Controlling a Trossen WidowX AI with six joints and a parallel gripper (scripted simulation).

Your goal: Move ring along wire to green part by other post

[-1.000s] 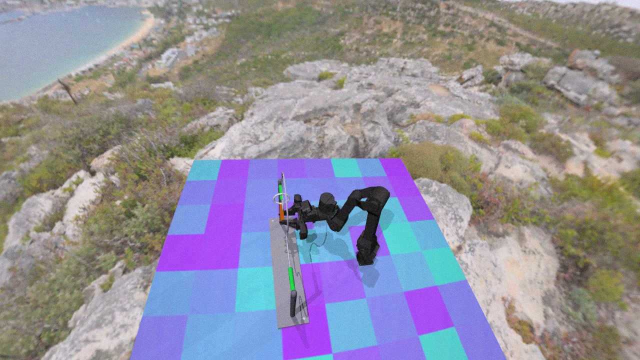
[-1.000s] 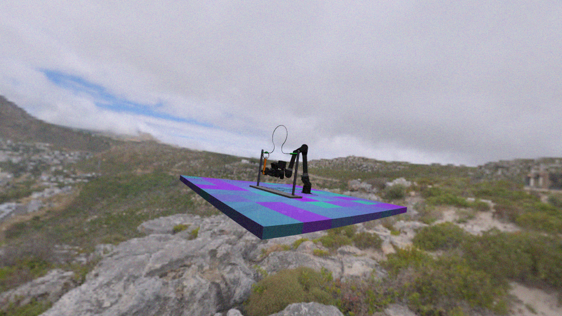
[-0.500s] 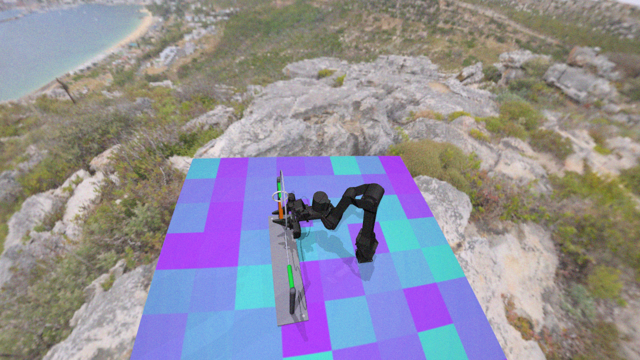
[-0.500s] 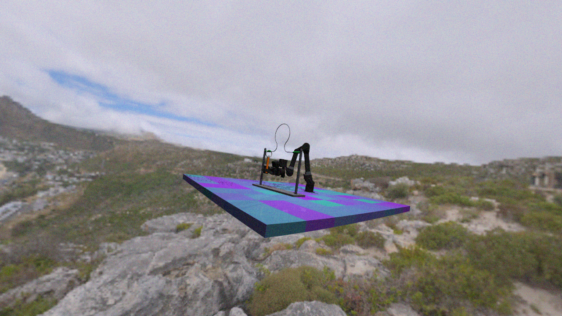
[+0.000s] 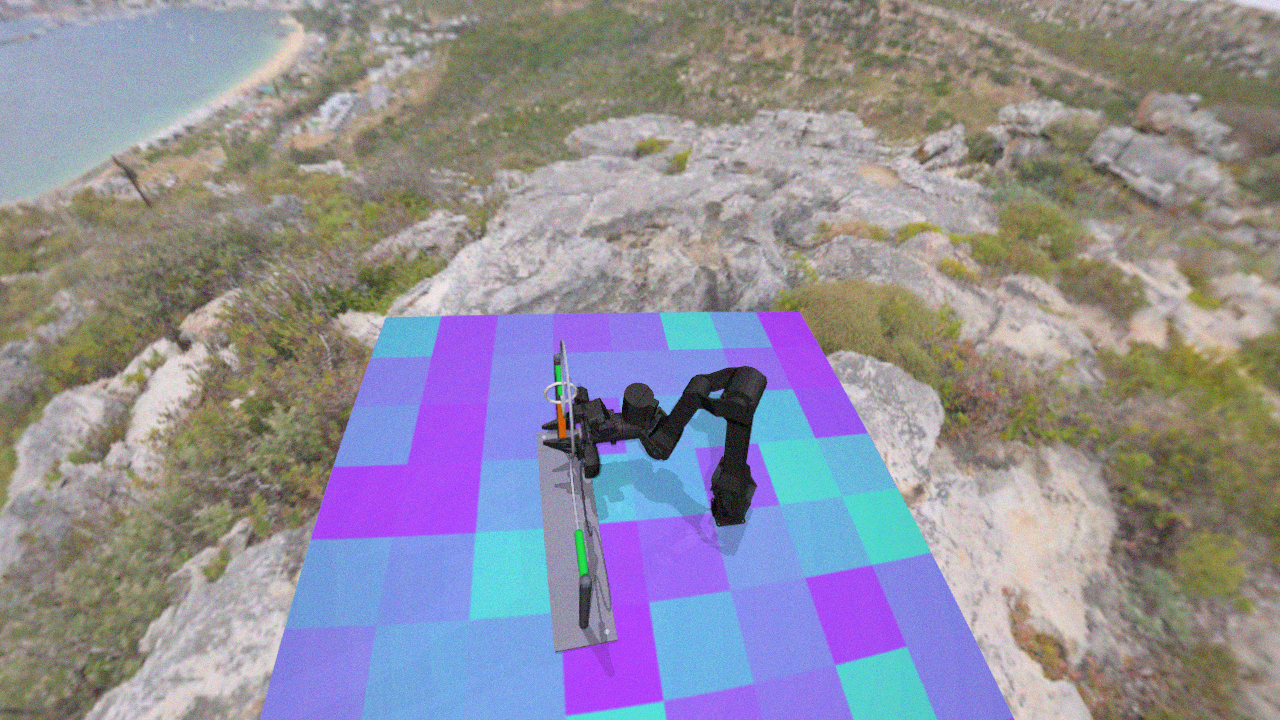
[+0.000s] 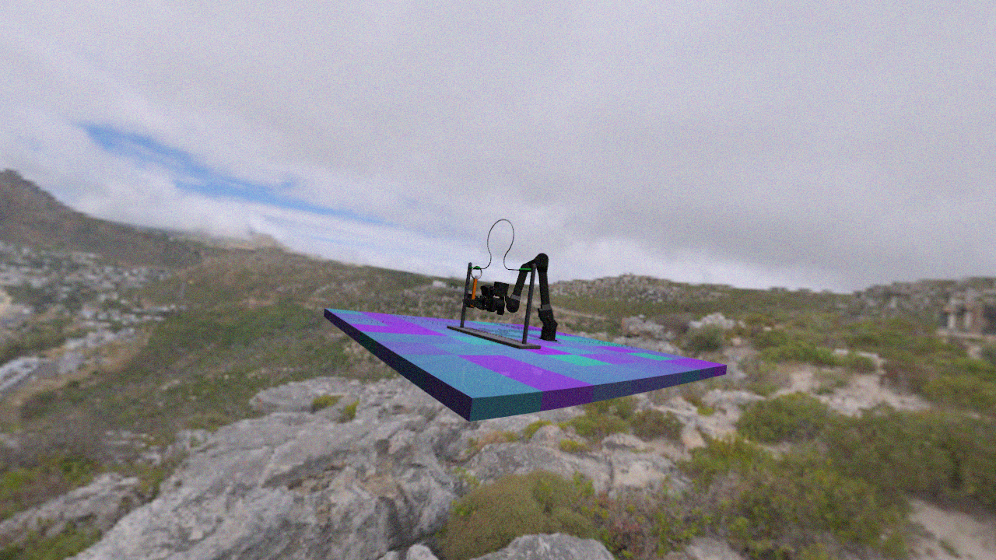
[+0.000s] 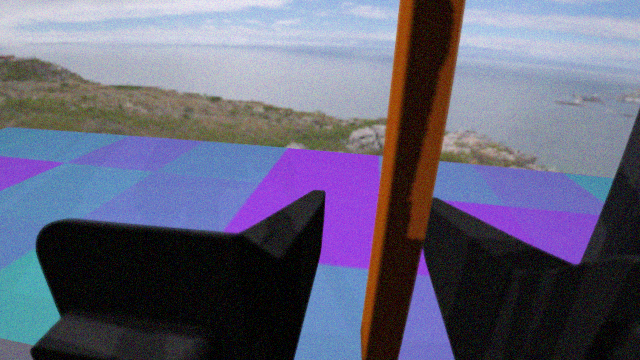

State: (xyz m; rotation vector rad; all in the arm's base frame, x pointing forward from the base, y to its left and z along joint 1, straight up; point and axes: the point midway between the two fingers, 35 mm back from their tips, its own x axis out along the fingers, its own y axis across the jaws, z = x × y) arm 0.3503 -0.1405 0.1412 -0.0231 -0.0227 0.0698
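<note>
The ring (image 5: 546, 392) (image 6: 471, 273) hangs around the wire at the far green part (image 5: 558, 371), beside the far post (image 6: 465, 299). Its orange handle (image 5: 562, 420) (image 6: 475, 288) (image 7: 420, 100) points down. My gripper (image 5: 552, 435) (image 6: 471, 300) (image 7: 372, 206) is partly open, with the handle between its fingers. In the wrist view the handle leans slightly and is close to or against the right finger, with a gap to the left finger. The thin grey wire (image 5: 573, 483) (image 6: 500, 219) rises in a tall loop between the green parts. The other green part (image 5: 580, 548) (image 6: 524, 269) adjoins the near post (image 5: 584, 600) (image 6: 529, 306).
The posts stand on a long grey base (image 5: 563, 617) (image 6: 487, 336) on the checkered table (image 5: 429, 573) (image 6: 431, 355). In the wrist view a dark post (image 7: 620, 190) rises at the right edge, beyond the right finger. The arm (image 5: 738, 447) reaches in from the base's right side in the top view.
</note>
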